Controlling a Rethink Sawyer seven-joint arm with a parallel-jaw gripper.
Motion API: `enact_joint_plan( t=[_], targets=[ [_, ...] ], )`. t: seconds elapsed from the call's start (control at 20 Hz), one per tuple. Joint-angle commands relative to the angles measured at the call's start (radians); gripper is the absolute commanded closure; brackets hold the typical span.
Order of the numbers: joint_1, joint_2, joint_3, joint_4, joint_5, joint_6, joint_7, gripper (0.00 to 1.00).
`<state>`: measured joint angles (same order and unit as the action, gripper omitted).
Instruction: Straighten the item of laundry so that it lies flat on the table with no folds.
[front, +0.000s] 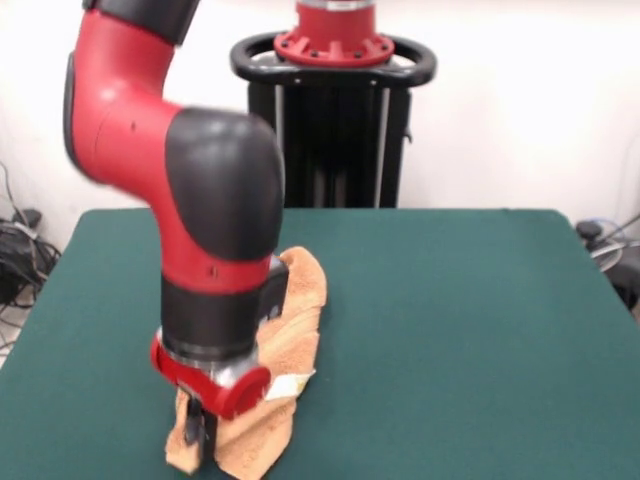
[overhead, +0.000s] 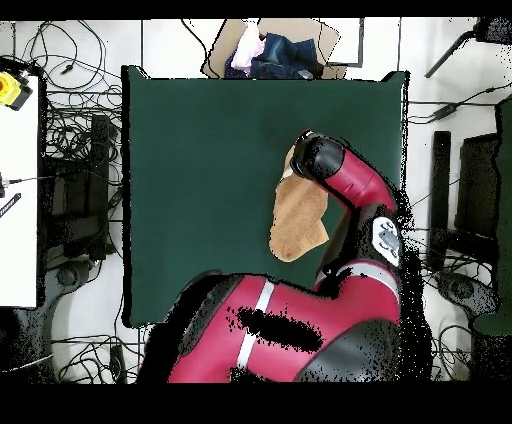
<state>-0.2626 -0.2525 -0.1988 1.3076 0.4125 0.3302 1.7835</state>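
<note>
One gripper hangs from the red and black arm, and it is down at the towel, its dark tip reaching to the cloth's end nearest the front camera; whether its parts are spread, pressed together or pinching the fabric I cannot tell, since the red wrist collar and the cloth hide most of it. The towel, orange-tan terry, is the landmark here: in the front view it lies as a long, narrow, bunched strip that runs from under the gripper away toward the back of the table, with visible folds and a rolled edge along its length, so it is not flat. A small white tag shows on the towel just beside the wrist collar. The arm's big black elbow joint stands directly over the towel's narrow end and hides part of it. In the overhead view the gripper end of the arm sits over one narrow end of the towel, and the cloth spreads out from there into a wider rounded lobe, with the arm's red link running close along one side of it. The dark green table lies bare on every side of the towel, most widely on the side away from the arm. Beyond the table edge farthest from the towel's wide end, a heap of other cloth rests on a brown surface off the table.
</note>
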Motion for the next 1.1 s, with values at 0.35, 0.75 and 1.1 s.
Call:
enact_joint_plan(
  t=[0.35,0.75,1.1],
  targets=[
    [-0.081,-0.318,0.153,0.476,0.035,-0.074,0.217,1.0],
    [-0.09,-0.337,0.157,0.496,0.041,-0.066,0.218,1.0],
    [-0.075,-0.336,0.141,0.501,0.051,-0.069,0.236,1.0]
  ],
)
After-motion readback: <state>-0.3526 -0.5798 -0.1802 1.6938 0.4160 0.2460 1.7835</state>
